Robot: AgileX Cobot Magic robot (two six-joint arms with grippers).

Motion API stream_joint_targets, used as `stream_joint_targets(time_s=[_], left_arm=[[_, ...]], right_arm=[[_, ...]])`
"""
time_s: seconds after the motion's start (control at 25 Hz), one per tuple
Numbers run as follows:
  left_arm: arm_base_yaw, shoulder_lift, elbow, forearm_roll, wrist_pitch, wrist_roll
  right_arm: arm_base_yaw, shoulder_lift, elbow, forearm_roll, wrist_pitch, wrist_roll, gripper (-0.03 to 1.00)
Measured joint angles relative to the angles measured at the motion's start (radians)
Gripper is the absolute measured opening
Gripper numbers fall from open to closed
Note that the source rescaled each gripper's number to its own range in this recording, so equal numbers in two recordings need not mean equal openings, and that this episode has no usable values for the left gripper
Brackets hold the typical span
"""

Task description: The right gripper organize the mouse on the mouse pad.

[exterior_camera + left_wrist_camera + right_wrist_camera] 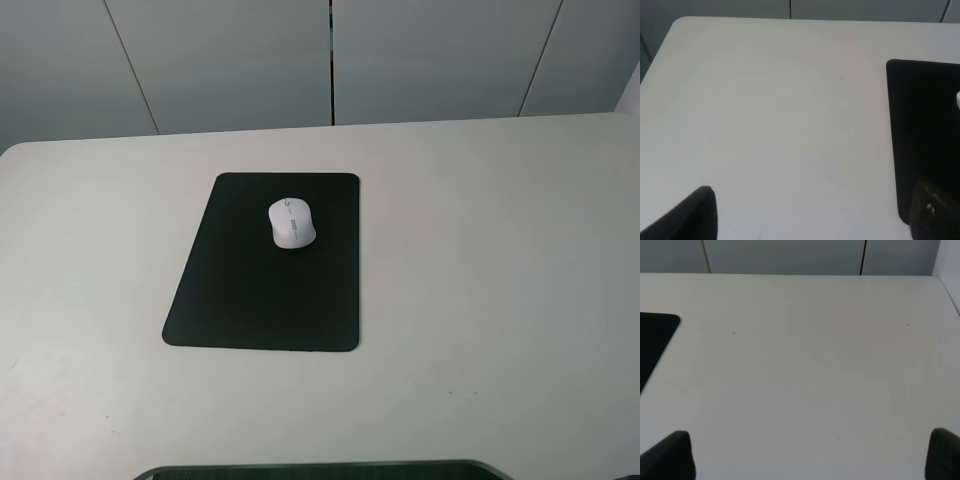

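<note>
The white mouse lies on the far half of the black mouse pad, left of the table's middle. Neither arm shows in the exterior high view. In the right wrist view, my right gripper hangs open over bare table, its two black fingertips far apart with nothing between them, and a corner of the mouse pad lies off to one side. In the left wrist view, my left gripper is open too, with a strip of the mouse pad and a sliver of the mouse at the frame's edge.
The white table carries only the pad and mouse. Grey wall panels stand behind its far edge. A dark object pokes in at the near edge of the exterior high view.
</note>
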Motion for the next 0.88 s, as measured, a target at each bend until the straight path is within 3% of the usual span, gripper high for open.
stream_joint_targets(time_s=[0.88], left_arm=[[0.0, 0.0, 0.0, 0.0, 0.0, 0.0]], right_arm=[[0.0, 0.0, 0.0, 0.0, -0.002, 0.0, 0.99]])
